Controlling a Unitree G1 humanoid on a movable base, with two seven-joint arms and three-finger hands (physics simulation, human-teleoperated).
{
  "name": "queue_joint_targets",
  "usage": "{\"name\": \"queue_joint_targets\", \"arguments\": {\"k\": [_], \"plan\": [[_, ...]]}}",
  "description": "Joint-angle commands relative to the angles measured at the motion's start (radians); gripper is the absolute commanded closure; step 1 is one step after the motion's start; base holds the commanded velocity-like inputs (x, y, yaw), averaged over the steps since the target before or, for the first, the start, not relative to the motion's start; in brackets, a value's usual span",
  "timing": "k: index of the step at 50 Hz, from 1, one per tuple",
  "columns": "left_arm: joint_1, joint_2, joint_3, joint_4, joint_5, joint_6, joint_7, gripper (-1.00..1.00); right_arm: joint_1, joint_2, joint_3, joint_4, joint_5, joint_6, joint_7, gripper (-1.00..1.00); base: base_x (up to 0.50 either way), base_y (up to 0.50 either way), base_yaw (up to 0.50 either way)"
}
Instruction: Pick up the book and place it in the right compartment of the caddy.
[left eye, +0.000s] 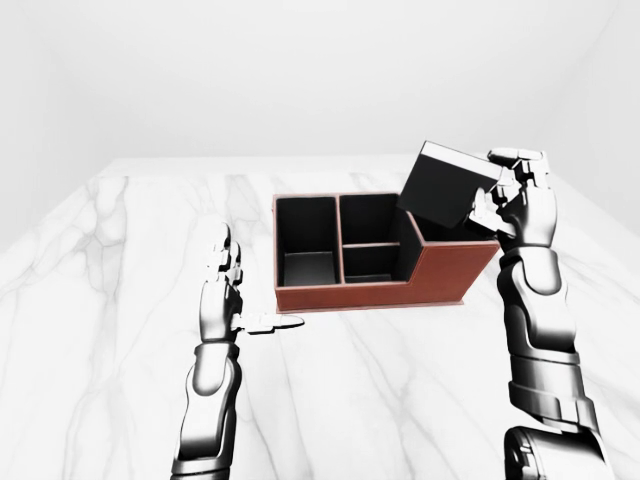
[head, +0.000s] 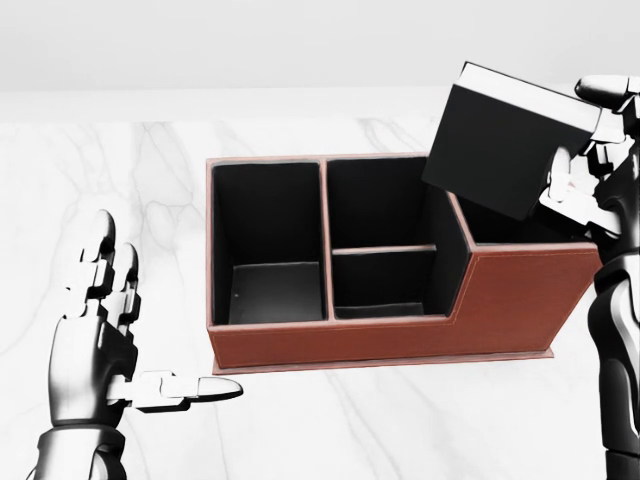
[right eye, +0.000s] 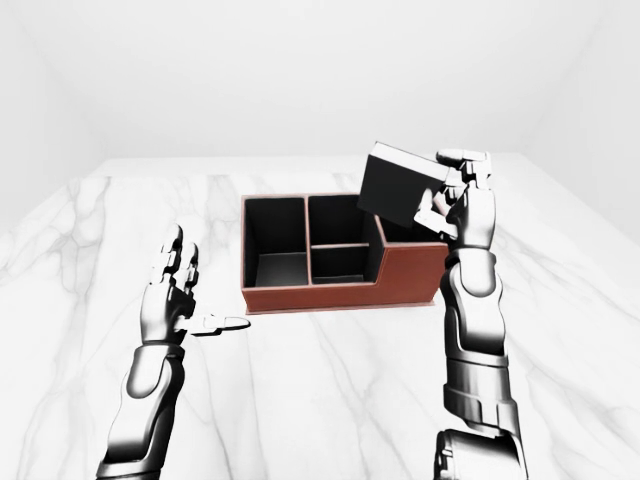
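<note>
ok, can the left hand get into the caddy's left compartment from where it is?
Probably yes. The left hand is open beside the caddy, the left compartment looks empty, and the book is held over the right side.

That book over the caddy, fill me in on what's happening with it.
The robot's right hand grips the black book and holds it tilted in the air above the right compartment of the reddish-brown caddy. The book is not yet inside; its lower edge sits over the tall right section in the head view. The caddy rests on the white marble table, and its other compartments look empty. The left hand hovers open to the caddy's left, holding nothing.
</note>
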Motion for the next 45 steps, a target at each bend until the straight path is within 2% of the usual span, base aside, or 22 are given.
{"name": "queue_joint_targets", "arguments": {"k": [1, 16, 45], "plan": [[0.001, 0.000, 0.005, 0.012, 0.001, 0.000, 0.004, -1.00, -0.014, -0.015, -0.014, -0.017, 0.042, 0.000, -0.018, 1.00, 0.00, 0.00, 0.00], [0.002, -0.001, 0.005, 0.007, 0.001, 0.000, 0.005, -1.00, -0.048, -0.068, -0.051, -0.075, 0.082, 0.000, -0.025, 1.00, 0.00, 0.00, 0.00], [-0.003, 0.000, 0.005, 0.020, 0.003, 0.000, 0.003, -1.00, -0.108, -0.118, -0.043, 0.204, 0.056, 0.000, -0.004, 1.00, 0.00, 0.00, 0.00]]}}
